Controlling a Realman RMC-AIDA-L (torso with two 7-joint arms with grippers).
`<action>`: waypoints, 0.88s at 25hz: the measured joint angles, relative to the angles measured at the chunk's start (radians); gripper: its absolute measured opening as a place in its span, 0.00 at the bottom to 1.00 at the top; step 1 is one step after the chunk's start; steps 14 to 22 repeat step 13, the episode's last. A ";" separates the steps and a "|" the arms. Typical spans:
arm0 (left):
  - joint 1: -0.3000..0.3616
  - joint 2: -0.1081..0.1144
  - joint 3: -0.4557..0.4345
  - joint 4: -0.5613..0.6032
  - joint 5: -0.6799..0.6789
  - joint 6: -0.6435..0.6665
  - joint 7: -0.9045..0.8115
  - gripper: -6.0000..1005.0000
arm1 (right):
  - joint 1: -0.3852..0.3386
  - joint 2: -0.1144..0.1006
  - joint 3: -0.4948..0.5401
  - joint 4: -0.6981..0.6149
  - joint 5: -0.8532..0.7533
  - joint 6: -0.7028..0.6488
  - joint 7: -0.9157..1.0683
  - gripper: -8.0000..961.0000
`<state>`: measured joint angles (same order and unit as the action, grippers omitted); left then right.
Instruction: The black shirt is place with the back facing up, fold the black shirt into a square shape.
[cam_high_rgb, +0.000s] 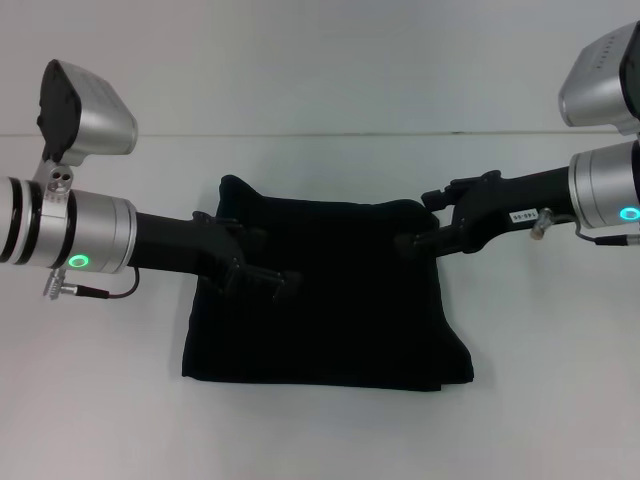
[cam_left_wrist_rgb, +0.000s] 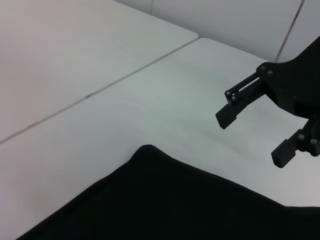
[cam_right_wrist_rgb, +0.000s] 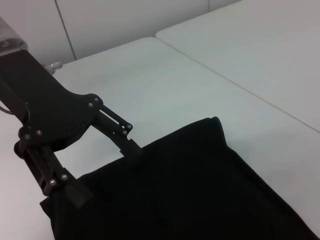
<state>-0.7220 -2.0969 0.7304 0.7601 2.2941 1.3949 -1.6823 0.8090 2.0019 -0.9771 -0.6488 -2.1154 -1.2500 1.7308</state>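
White tabletop (cam_high_rgb: 560, 400) all round. Both grippers hang with fingers spread wide, holding nothing: the left gripper (cam_high_rgb: 268, 278) over the cloth's left side, the right gripper (cam_high_rgb: 418, 232) at its far right corner. Between them the black shirt (cam_high_rgb: 330, 300) lies as a rough square. A fingertip dragging outward could snag an edge and undo the fold.

White table (cam_high_rgb: 320, 100), seam across.

A white desk (cam_high_rgb: 330, 90), made of panels that meet at a thin seam running across its far part, carries the black shirt (cam_high_rgb: 330, 300), which lies folded into a rough rectangle near the middle of its surface.
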 joint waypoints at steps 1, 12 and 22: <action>0.000 0.000 0.000 0.000 0.000 0.001 0.000 0.89 | -0.001 0.000 0.000 0.000 0.000 0.000 0.000 0.92; 0.004 -0.002 0.000 0.000 -0.001 0.005 -0.002 0.89 | -0.006 0.001 0.000 0.000 0.000 0.000 -0.002 0.92; 0.005 -0.002 0.001 0.000 -0.001 0.006 -0.002 0.89 | -0.006 0.001 0.000 0.000 0.000 0.000 -0.002 0.92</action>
